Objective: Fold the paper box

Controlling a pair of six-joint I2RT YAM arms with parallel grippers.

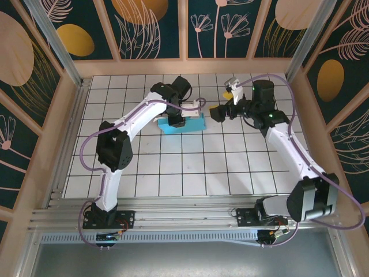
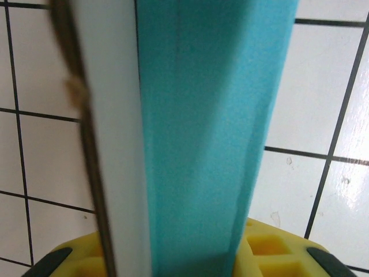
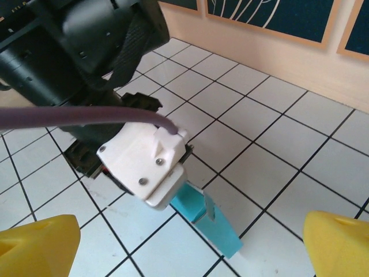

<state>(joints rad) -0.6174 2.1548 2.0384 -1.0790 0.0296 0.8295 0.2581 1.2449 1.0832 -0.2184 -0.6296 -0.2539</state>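
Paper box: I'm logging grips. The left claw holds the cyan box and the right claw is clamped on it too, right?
No. The left claw holds the paper box, but the right claw is open and clear of it; the right wrist view shows its fingertips wide apart.

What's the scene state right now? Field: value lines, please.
object: cyan paper box, at the far centre of the tiled table
left gripper: closed on the paper box, left of its middle
right gripper: open, just right of the box, not touching it
box face: cyan, with a whitish strip along one edge in the left wrist view
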